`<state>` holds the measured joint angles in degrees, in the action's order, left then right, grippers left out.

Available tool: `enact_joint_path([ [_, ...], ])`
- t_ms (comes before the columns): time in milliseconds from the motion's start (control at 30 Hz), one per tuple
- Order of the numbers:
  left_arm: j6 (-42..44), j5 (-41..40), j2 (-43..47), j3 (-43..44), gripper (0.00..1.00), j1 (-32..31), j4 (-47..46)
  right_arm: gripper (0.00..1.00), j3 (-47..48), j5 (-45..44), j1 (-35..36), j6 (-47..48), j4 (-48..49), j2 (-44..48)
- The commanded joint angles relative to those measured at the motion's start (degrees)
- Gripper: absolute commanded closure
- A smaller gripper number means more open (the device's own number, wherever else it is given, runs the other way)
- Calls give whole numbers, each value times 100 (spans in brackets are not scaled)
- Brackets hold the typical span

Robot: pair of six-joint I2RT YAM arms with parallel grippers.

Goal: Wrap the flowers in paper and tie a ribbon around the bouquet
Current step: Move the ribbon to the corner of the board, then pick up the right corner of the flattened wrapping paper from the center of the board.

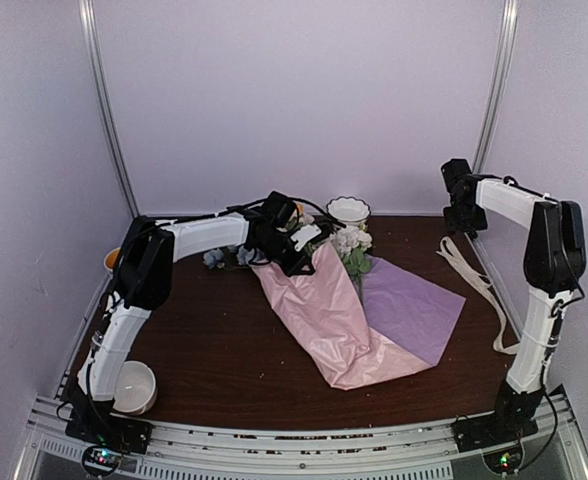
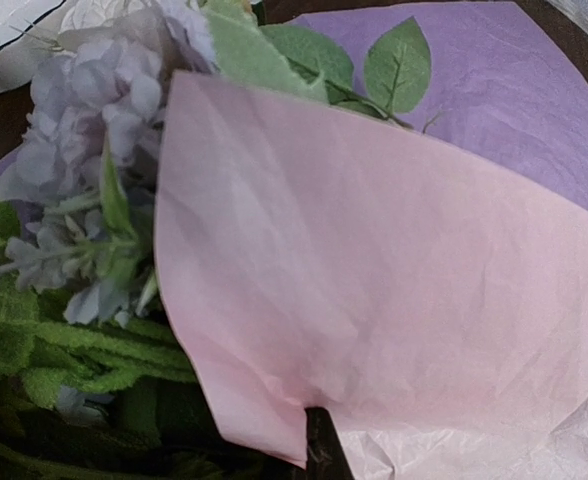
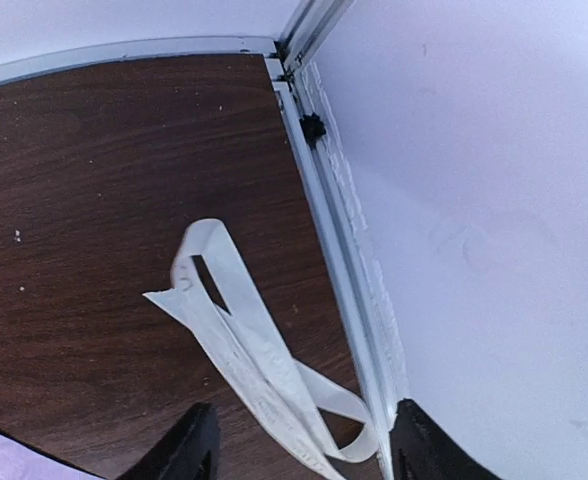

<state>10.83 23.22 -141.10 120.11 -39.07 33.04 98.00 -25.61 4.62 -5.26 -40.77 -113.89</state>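
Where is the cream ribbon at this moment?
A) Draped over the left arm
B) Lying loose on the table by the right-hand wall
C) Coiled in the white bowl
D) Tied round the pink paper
B: the ribbon lies loose on the dark table close to the wall, well apart from the paper and tied around nothing.

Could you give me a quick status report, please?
Left gripper shut on the paper, folded over the flowers. Right gripper open over the loose ribbon. No obstruction seen.
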Motion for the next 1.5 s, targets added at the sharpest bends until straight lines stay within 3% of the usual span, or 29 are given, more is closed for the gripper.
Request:
enact_joint_path([
  [0,95,-101,230,-119,100,-22,63,32,-975,268,4,-112,-297,781],
  [233,98,-38,261,-176,100,-31,71,32,-2877,2400,-14,-853,-378,1900],
  [300,109,7,280,-192,100,-39,60,34,-3655,3207,7,-1294,-56,2600],
  [400,95,14,290,-223,100,-52,29,34,-4716,3311,246,-1986,330,3815],
  [600,158,38,328,-350,100,-66,19,32,-5483,3163,1281,-3278,-538,5356],
  [700,189,-21,370,-410,100,-74,14,30,-5773,3078,2246,-4421,-939,6076],
  [867,190,-50,396,-401,100,-76,-15,30,-7029,3826,3153,-6630,-144,7000],
  [967,167,-42,396,-394,100,-75,-17,28,-7493,3816,3498,-7444,803,7092],
  [1233,147,-3,411,-391,100,-116,-17,26,-7958,4290,3912,-8008,2041,6310],
  [1467,168,-13,418,-367,100,-152,-25,28,-7864,4017,3880,-7935,2080,5679],
])
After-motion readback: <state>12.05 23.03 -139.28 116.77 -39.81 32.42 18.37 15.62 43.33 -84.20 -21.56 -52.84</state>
